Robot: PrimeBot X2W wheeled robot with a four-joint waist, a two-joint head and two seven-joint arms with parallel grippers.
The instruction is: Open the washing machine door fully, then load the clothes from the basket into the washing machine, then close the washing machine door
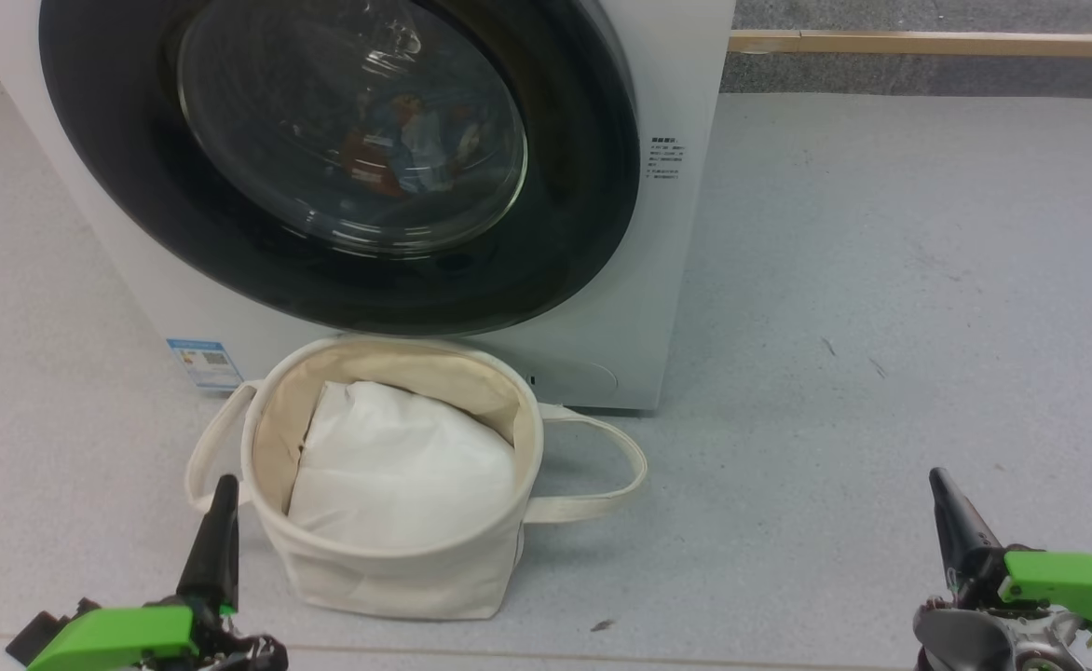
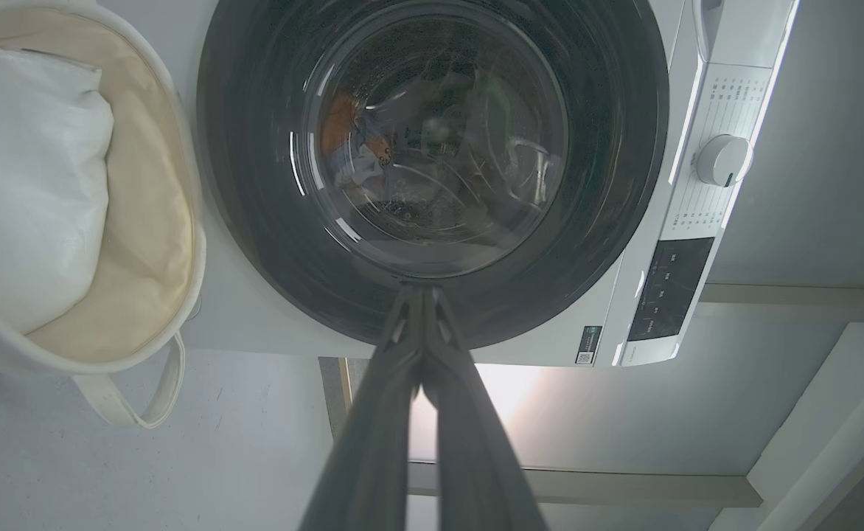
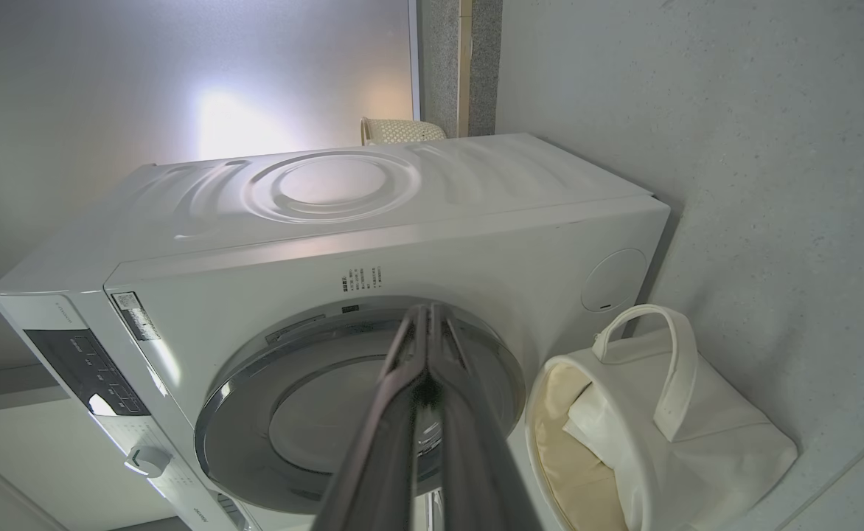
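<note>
At lower corners of head view: left gripper (image 1: 225, 494), right gripper (image 1: 945, 499), both pinched together, empty.
Clothes (image 1: 397, 149): upper centre, behind shut door (image 1: 360, 280).
Basket (image 1: 397, 578): close under door, holding white pad (image 1: 397, 466).
Risk: left fingers may snag basket handle (image 1: 201, 457).
Free room: bare floor (image 1: 881, 280), right side.

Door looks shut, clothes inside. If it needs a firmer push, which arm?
Left, probably: left gripper sits in front of the washing machine door; right gripper lies off beside the washing machine.
</note>
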